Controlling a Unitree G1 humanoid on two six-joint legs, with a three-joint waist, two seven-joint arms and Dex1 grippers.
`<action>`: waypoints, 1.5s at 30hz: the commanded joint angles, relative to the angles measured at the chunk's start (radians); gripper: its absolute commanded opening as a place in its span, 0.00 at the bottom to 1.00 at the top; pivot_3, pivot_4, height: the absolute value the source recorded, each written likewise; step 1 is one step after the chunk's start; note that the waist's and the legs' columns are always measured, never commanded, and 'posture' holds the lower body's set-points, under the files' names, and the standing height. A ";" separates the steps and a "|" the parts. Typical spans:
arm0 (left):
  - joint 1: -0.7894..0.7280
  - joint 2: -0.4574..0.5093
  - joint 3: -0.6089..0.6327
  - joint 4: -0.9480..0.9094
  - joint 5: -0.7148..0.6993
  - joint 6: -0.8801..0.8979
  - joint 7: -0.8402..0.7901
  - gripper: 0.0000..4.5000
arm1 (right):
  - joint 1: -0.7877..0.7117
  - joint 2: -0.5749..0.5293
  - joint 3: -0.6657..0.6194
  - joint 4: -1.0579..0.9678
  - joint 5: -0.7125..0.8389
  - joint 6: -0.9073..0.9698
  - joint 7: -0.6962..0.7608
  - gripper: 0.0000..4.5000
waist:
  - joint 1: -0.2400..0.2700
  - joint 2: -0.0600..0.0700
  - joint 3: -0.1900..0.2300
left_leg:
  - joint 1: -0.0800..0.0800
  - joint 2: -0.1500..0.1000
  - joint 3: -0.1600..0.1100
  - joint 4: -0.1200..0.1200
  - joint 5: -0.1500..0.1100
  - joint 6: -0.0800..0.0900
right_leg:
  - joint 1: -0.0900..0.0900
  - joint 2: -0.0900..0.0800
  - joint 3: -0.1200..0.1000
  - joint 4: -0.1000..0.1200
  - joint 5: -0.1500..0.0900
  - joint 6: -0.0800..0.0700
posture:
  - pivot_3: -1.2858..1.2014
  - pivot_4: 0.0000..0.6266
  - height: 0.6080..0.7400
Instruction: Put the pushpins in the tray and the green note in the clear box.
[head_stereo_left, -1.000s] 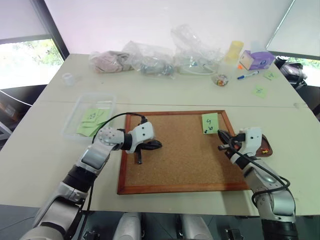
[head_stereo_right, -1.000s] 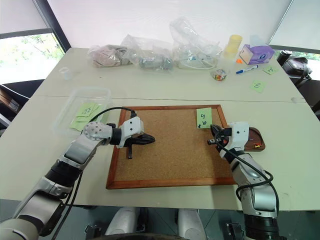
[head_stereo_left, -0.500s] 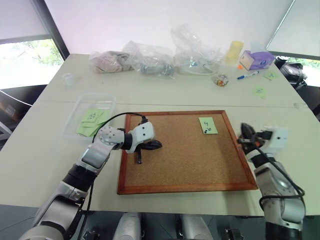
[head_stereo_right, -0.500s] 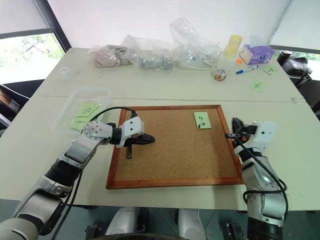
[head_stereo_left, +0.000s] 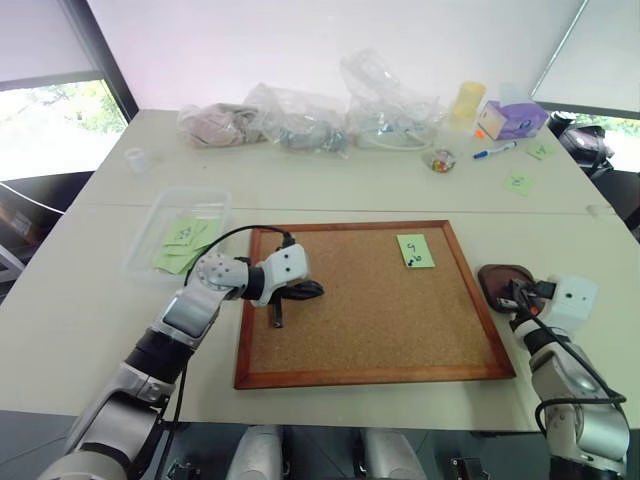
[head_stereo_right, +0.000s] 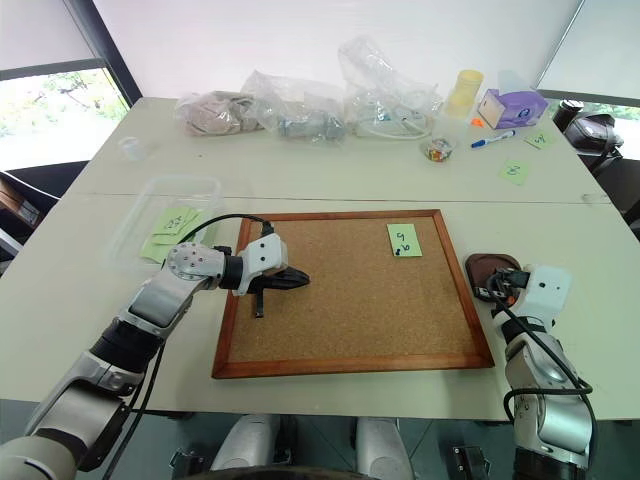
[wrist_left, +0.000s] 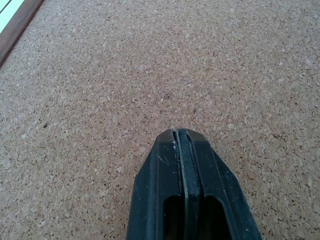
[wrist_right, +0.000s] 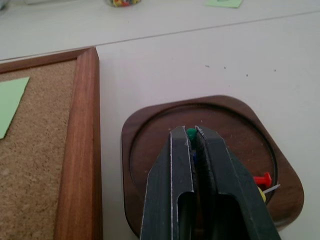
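The green note (head_stereo_left: 415, 250) lies on the cork board (head_stereo_left: 370, 320) near its far right corner, with a small dark dot at its lower edge. Just right of the board sits the dark brown tray (head_stereo_left: 490, 272). My right gripper (wrist_right: 190, 131) hangs over the tray (wrist_right: 145, 120), shut on a pushpin (wrist_right: 191, 133) with a green head. A red pushpin (wrist_right: 262, 179) and a yellow one lie inside the tray. My left gripper (wrist_left: 179, 132) rests shut and empty on the left part of the board (wrist_left: 100, 75). The clear box (head_stereo_left: 180, 232), left of the board, holds several green notes.
Soft plastic bags (head_stereo_left: 300, 120), a yellow cup (head_stereo_left: 467, 100), a purple box (head_stereo_left: 512, 120), a blue pen and a small bowl of coloured pins (head_stereo_left: 440, 160) line the back. Loose green notes (head_stereo_left: 518, 182) lie at the back right, a small clear cup (head_stereo_left: 136, 157) at the left.
My right gripper has swung right, from the board beside the green note to above the tray, opening and shutting again. The note's lifted edge has settled flat. The left arm has kept still.
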 joint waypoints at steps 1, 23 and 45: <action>0.012 0.002 -0.031 0.012 0.028 0.014 0.000 0.00 | -0.008 -0.015 -0.016 -0.006 0.002 0.001 0.003 0.22 | 0.000 0.000 0.000 | 0.000 0.000 0.000 0.000 0.000 0.000 | 0.000 0.000 0.000 0.000 0.000 0.000 | 0.52 0.24 0.98; 0.009 -0.001 -0.032 0.018 0.026 0.005 -0.003 0.00 | -0.069 -0.047 0.105 -0.137 0.025 -0.062 0.131 0.98 | -0.002 0.001 0.000 | 0.000 0.000 0.000 0.000 0.000 0.000 | 0.000 0.000 0.000 0.000 0.000 0.000 | 0.52 0.24 0.98; 0.022 0.002 -0.029 -0.001 0.028 0.017 0.008 0.00 | -0.208 0.013 0.327 0.083 -0.047 -0.047 0.209 0.82 | 0.001 0.000 -0.001 | 0.000 0.000 0.000 0.000 0.000 0.000 | 0.001 0.000 0.000 0.000 0.000 0.000 | 0.52 0.24 0.98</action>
